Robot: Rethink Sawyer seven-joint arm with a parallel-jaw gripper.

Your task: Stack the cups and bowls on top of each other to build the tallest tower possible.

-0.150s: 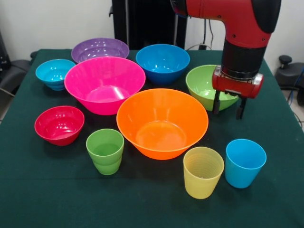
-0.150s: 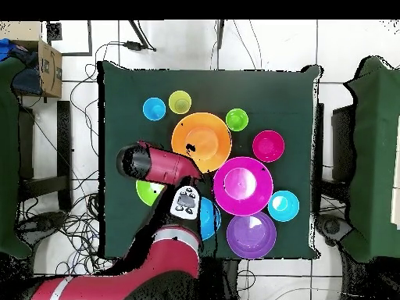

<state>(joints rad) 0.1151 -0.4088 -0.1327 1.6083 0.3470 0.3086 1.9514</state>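
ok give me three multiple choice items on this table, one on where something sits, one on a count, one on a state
1. In the front view, which bowl does the gripper hang in front of?
A. purple bowl
B. green bowl
C. red bowl

2. How many cups stand on the table?
A. one
B. five
C. three

3. What state are the cups in?
A. each standing apart, upright
B. nested in one column
C. lying on their sides

Answers:
1. B, the gripper overlaps the green bowl.
2. C, there are the green cup, the yellow cup and the blue cup.
3. A, each cup rests on the green cloth alone, mouth up.
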